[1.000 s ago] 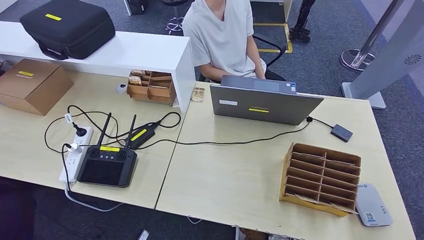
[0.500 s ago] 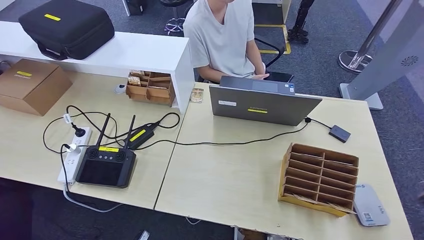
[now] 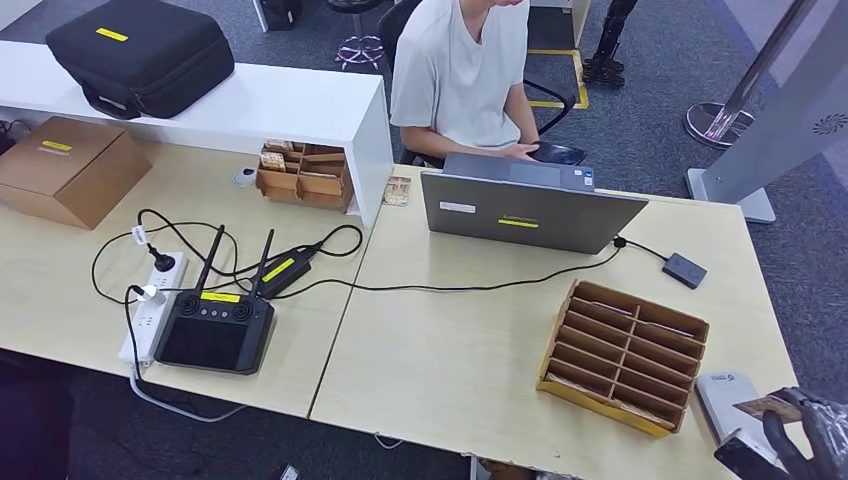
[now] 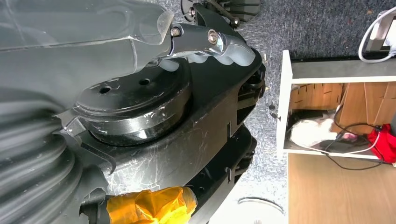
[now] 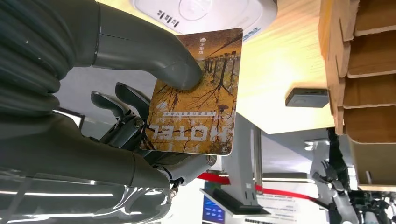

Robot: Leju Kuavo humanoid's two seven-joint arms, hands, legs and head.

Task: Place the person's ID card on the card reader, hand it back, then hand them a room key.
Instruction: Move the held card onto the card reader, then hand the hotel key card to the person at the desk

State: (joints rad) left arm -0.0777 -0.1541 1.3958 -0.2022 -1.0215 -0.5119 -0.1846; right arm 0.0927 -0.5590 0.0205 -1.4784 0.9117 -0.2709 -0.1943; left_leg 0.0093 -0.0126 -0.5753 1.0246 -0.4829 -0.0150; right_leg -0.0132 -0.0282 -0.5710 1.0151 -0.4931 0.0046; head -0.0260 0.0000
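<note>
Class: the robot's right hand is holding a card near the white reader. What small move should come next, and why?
Probably lower the card flat onto the white card reader. The right hand pinches it beside the reader, not yet resting on it.

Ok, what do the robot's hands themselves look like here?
The right hand has a grey ribbed cover, a thick smooth grey thumb and darker metal-linked fingers. The left wrist view shows scuffed glossy black housing with yellow tape wrapped around one part.
</note>
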